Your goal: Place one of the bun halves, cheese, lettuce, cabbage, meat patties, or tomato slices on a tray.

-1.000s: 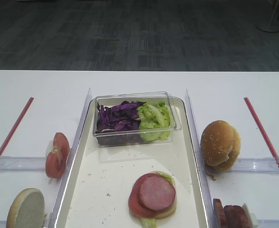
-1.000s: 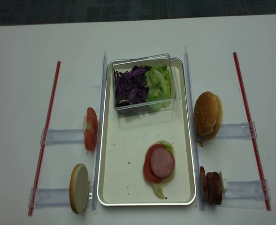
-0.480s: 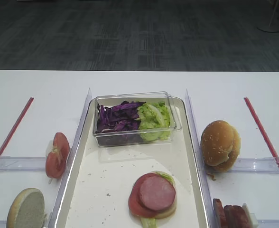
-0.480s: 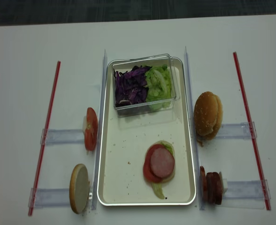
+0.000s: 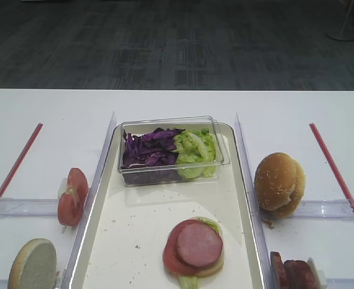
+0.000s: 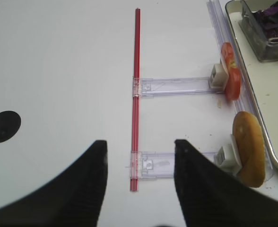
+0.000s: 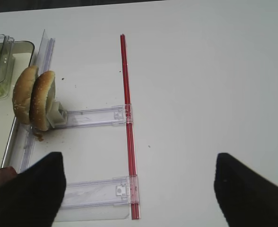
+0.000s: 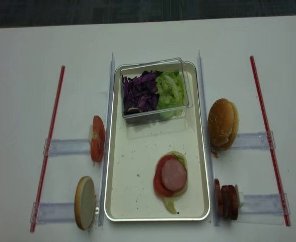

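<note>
My right hand hangs wide open and empty, the 2 upright bun halves ahead to its left, nearer it than my left hand

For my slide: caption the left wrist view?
Open left gripper above the table, tomato slice and bun half upright beside the tray.

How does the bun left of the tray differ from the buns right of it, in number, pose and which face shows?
The left bun half is a single piece; the right bun halves are two, standing together. In the overhead view the left bun half shows its pale cut face, while the right bun halves show golden, sesame-speckled crust. The left bun half sits nearer the tray's near end, the right bun halves about midway along it. All stand on edge in clear holders beside the tray.
</note>
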You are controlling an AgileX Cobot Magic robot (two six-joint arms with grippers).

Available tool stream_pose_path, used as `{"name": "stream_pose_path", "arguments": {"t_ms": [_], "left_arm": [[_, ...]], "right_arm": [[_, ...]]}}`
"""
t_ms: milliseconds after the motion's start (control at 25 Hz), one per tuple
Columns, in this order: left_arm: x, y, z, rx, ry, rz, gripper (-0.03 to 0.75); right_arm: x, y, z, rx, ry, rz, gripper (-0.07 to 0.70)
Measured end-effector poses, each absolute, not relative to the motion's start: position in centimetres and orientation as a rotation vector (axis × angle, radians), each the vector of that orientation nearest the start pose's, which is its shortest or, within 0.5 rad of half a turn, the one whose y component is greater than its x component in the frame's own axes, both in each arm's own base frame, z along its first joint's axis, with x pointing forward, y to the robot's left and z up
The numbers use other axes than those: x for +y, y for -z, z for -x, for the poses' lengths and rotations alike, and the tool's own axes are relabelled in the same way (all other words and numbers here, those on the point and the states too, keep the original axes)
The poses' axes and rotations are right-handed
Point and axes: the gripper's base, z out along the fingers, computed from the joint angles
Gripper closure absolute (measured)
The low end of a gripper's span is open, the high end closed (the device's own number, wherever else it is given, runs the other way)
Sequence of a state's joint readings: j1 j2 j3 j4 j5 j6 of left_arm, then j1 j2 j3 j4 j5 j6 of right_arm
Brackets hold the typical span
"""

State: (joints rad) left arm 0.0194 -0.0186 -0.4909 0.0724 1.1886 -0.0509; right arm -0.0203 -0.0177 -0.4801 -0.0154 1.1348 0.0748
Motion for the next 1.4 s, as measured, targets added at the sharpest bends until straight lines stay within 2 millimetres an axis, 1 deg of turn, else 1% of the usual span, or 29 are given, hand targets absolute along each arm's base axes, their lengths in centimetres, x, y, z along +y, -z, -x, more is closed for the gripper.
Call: {"name": "stream_pose_path", "arguments": {"t_ms": [680,1160,1400], "left_arm": [[0.59,-26.48,1.28,2.159,-0.07,0.085,0.413],[0.59,-26.48,1.28,2.159,-0.07,0.085,0.413],[0.59,-26.48,1.28,2.159,-0.07,0.085,0.413]], "right_arm": [[-0.11,-26.58,0.86,2.118,-0.014,-0.102,0.1],[-0.11,-26.58,0.86,2.118,-0.014,-0.102,0.113],[-0.11,-26.58,0.86,2.118,-0.014,-0.102,0.142]]}}
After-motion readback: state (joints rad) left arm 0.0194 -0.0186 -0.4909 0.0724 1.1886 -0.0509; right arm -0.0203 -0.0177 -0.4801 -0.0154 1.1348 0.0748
